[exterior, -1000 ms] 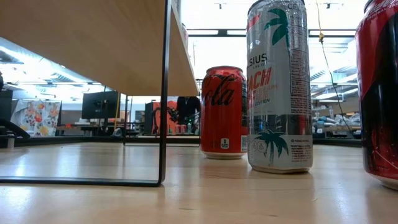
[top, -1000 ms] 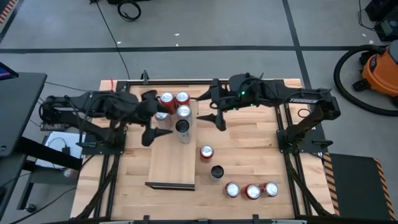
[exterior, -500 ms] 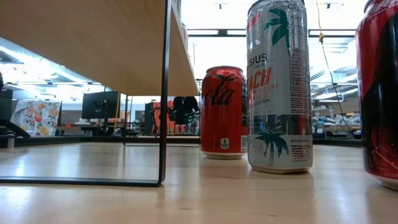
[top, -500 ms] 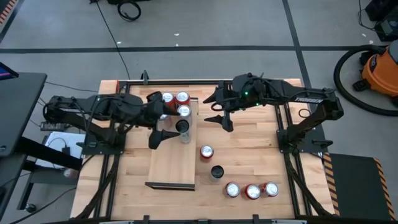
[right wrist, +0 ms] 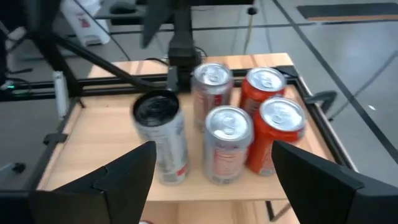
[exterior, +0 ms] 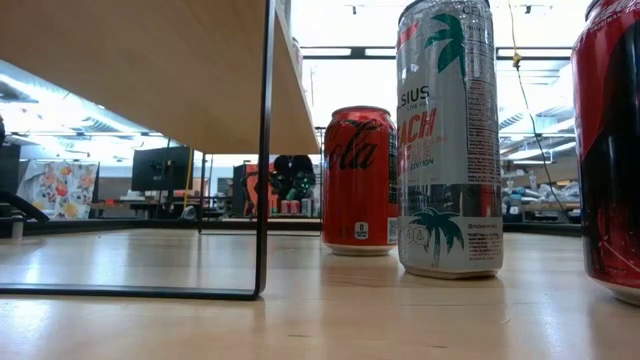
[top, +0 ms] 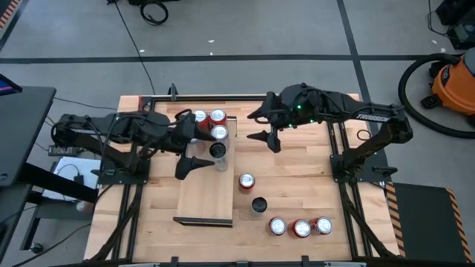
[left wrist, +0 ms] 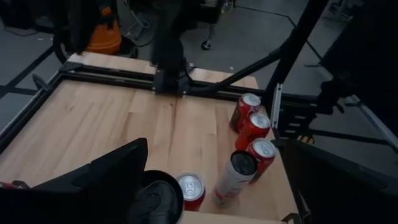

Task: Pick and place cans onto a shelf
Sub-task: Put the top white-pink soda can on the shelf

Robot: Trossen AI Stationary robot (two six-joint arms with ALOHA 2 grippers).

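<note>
Both arms have shifted rightward; right tool hangs released, apart from the cans on the shelf. Left tool, released, crowds them and could topple one

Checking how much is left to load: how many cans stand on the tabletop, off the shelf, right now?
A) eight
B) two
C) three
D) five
D: the high view shows a red-topped can, a dark-topped one and a row of three on the tabletop.
</note>
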